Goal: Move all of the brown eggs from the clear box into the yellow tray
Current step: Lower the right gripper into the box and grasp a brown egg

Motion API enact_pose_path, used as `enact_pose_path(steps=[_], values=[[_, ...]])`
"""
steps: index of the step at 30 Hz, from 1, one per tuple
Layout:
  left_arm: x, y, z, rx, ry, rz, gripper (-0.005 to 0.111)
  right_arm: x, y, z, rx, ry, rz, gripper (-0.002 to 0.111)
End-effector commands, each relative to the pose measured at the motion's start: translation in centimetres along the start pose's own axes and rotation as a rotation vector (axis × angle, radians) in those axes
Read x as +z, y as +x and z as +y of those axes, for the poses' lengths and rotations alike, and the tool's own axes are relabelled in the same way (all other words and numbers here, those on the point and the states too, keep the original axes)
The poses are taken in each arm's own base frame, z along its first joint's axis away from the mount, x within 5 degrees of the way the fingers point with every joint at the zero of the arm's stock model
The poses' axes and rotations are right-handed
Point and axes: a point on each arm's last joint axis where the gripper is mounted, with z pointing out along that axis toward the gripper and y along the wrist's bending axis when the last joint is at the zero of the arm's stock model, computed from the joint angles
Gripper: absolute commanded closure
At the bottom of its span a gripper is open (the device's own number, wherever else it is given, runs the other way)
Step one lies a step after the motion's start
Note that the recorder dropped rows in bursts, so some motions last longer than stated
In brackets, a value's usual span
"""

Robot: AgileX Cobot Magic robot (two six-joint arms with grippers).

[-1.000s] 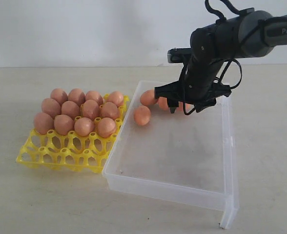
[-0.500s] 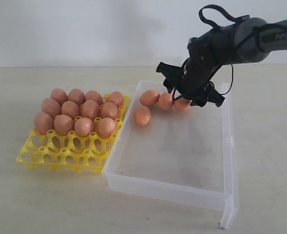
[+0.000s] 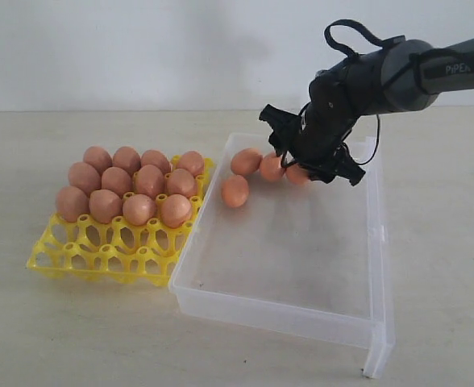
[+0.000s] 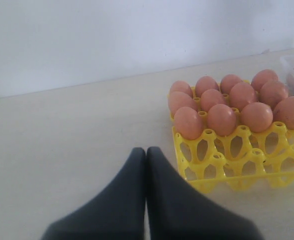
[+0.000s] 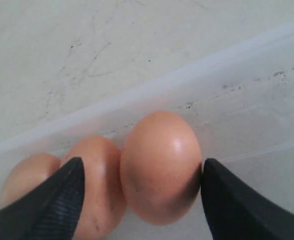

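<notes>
Along the far wall of the clear box [image 3: 285, 316] lie four brown eggs [image 3: 235, 191]: three in a touching row by the wall, and a fourth just beside them on the side nearer the yellow tray [image 3: 100, 258]. The rest of the box floor, out to its near wall and the flanged long side, lies bare and open. The tray sits just beside the box's other long wall, on the pale table [image 3: 60, 339]. It carries twelve eggs in three rows of four, filling its far part, and the cups along its near edge stand free.

The right gripper [image 3: 313, 164] hangs over the egg at the end of the row farthest from the tray, jaws spread wide to either side of it. Only the right wrist view shows the fit. One fingertip [image 5: 227, 205] meets that egg's flank, while the other [image 5: 52, 205] stands off it, in front of the neighbouring egg, so nothing is clamped.

The left gripper [image 4: 146, 151] appears only in its own wrist view. Its fingers are pressed together, holding nothing, held high and well back from the tray.
</notes>
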Motion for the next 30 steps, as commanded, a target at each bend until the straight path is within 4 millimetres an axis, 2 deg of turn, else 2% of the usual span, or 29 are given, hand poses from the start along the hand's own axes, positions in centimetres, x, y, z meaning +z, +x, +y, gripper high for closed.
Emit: enact_pose_path(steps=[1,5,10,16,18,20,25,30], values=[[0.0,0.1,0.0,-0.012,0.004,-0.001,0.111,1.2,-0.1,-0.7,0.017,0.010,-0.002,0.045],[0.0,0.1,0.0,-0.012,0.004,-0.001,0.111,1.5,-0.5,-1.2,0.034,0.029,-0.002,0.053],[0.0,0.1,0.0,-0.012,0.004,-0.001,0.111,1.5,-0.5,-1.2,-0.012,0.029,-0.001,0.073],[0.0,0.1,0.0,-0.012,0.004,-0.001,0.111,1.6,-0.5,-1.2,-0.049,0.028,-0.001,0.075],[0.0,0.1,0.0,-0.012,0.004,-0.001,0.111,1.6,-0.5,-1.3,-0.072,0.030,0.000,0.084],[0.0,0.1,0.0,-0.012,0.004,-0.001,0.111,1.6,-0.5,-1.3,-0.096,0.030,0.001,0.106],[0.0,0.1,0.0,-0.012,0.004,-0.001,0.111,1.4,-0.5,-1.2,-0.150,0.032,0.002,0.109],[0.0,0.1,0.0,-0.012,0.004,-0.001,0.111,0.2,0.1,-1.3,-0.327,0.115,0.000,0.109]])
